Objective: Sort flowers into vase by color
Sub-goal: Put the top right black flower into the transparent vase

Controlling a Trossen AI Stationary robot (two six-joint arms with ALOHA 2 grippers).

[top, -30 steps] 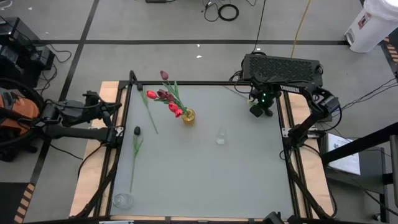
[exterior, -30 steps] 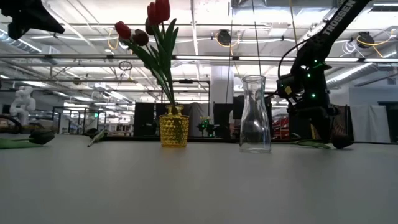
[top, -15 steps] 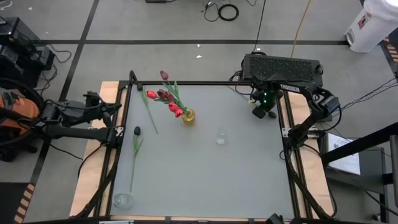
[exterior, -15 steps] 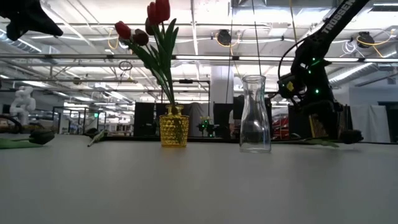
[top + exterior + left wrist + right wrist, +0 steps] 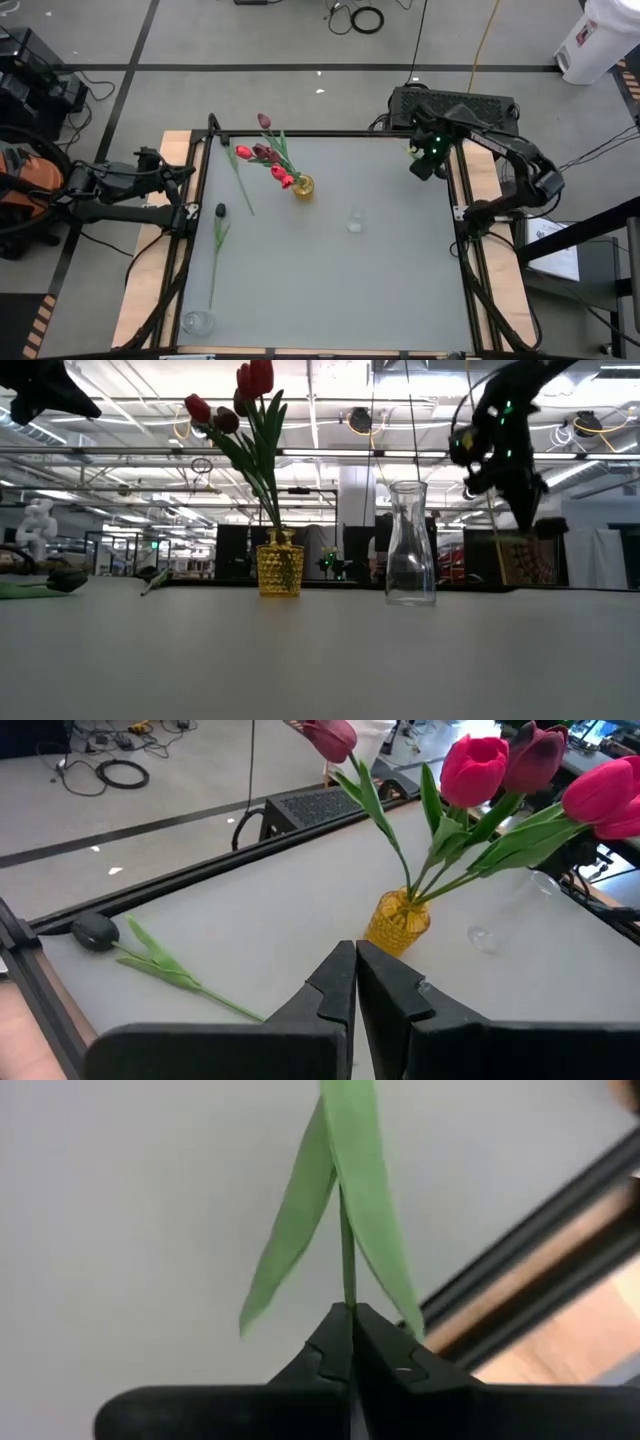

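Observation:
My right gripper (image 5: 424, 166) hangs over the table's far right corner, shut on a flower (image 5: 345, 1230) with a thin green stem, two long leaves and a dark head (image 5: 548, 532). A yellow vase (image 5: 303, 187) at the far left holds several red and pink tulips (image 5: 250, 400). A clear glass vase (image 5: 354, 222) stands mid-table. Two dark-headed flowers (image 5: 218, 228) lie flat on the table at the left. My left gripper (image 5: 355, 960) waits shut at the left edge, holding nothing. My right gripper pinches the flower's stem (image 5: 347, 1295) between its two fingertips, coming from above and pointing down. The stem and both leaves stretch out from the fingers, with the dark head up beside them. Whether the stem's lower end is clear of the table I cannot tell.
A second clear glass vase (image 5: 198, 322) stands at the near left corner. A black frame rail (image 5: 330, 134) runs along the far edge, close behind my right gripper. Bare table lies between the glass vase and the near edge.
My right gripper has gone up from the table top with the flower. The dark head, which lay on the table, now hangs above it, and the stem has come up with it.

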